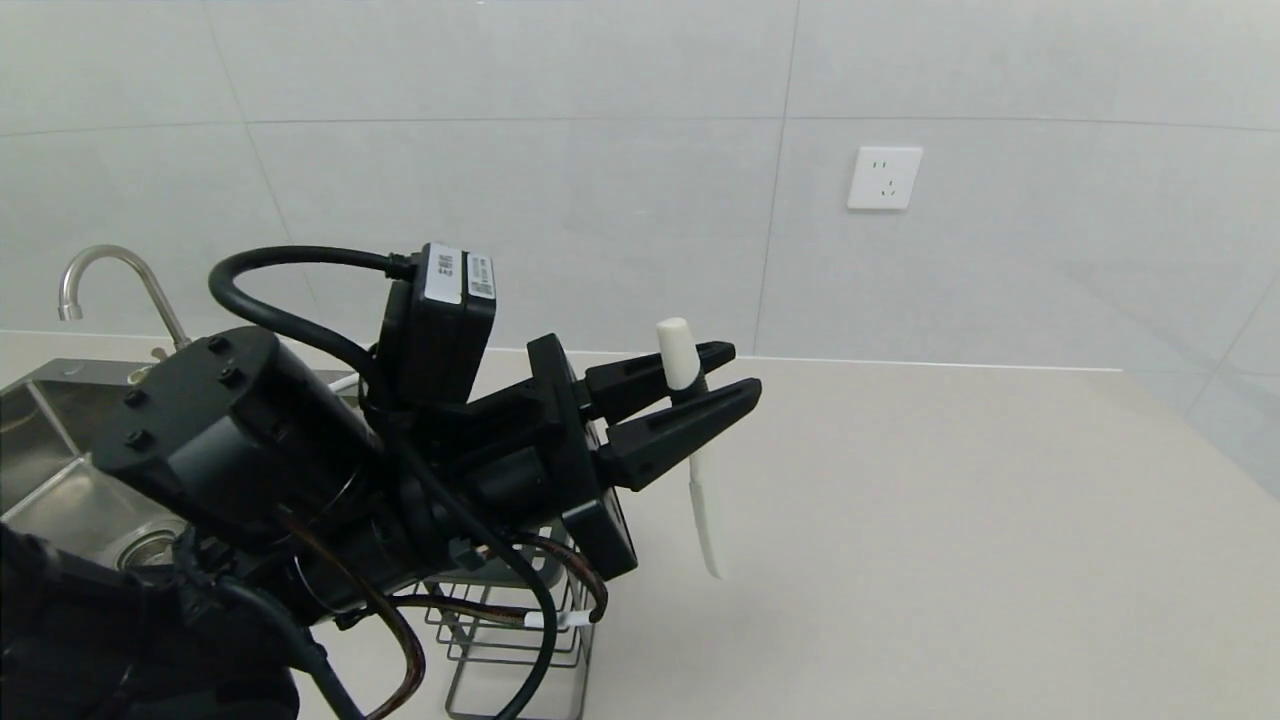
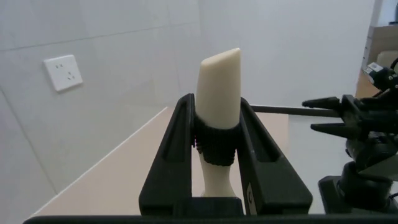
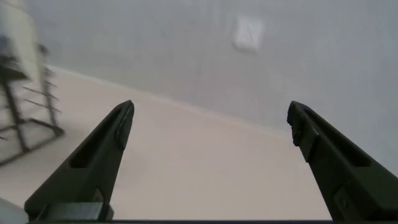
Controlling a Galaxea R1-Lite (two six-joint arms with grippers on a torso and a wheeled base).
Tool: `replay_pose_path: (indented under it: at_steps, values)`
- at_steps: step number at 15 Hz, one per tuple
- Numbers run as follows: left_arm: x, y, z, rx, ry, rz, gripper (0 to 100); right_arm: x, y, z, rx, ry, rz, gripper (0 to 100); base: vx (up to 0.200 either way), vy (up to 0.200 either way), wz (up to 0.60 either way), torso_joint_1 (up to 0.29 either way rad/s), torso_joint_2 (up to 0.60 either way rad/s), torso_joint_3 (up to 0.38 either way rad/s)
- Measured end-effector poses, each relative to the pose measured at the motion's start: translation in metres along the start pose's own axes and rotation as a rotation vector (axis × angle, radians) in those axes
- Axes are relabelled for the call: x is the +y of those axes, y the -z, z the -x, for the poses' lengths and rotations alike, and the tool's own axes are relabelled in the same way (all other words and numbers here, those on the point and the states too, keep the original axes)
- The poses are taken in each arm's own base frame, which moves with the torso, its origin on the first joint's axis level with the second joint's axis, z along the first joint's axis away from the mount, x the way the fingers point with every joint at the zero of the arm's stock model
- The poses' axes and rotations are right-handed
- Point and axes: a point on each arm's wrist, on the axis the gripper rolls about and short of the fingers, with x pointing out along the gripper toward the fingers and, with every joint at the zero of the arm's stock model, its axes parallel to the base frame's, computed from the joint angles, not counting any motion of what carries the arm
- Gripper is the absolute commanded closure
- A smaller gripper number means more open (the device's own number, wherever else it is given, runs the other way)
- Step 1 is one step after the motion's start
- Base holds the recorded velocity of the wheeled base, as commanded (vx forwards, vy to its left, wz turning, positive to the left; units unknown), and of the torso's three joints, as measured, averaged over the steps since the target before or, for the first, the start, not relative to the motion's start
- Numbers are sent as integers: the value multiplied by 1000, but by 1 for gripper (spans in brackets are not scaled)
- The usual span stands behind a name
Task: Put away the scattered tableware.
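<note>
Head view: left claw (image 1: 741, 368) clamps white utensil (image 1: 705, 510) upright, handle up; right claw (image 3: 210, 113) agape.

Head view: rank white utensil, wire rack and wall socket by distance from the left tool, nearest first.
1. White utensil, clamped in the left tool.
2. Wire rack, below and to its left, on the counter.
3. Wall socket, far behind, to the right.

- A pale beige countertop (image 1: 950, 520) runs along the tiled wall.
- A wire rack (image 1: 520, 660) stands on it, near its front.
- A steel sink (image 1: 60, 470) with a curved faucet (image 1: 110, 280) sits at its left end.
</note>
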Motion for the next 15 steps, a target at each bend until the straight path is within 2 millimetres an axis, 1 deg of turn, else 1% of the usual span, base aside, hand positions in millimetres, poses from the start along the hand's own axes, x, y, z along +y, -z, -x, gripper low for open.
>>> replay_pose_path:
  at_steps: [3, 4, 9, 15]
  values:
    - [6, -6, 5, -14, -27, -39, 100, -1, 9, 1, 76, 80, -96, 0, 0, 0, 0, 0, 0, 0]
    - [8, -8, 7, -20, -36, -48, 100, -1, 9, 1, 75, 99, -117, 0, 0, 0, 0, 0, 0, 0]
    - [17, -22, 20, -54, -87, -111, 100, -1, 8, 2, 69, 108, -126, 0, 0, 0, 0, 0, 0, 0]
    - [16, -37, 39, -69, -125, -140, 100, -1, 8, 2, 68, 108, -126, 0, 0, 0, 0, 0, 0, 0]
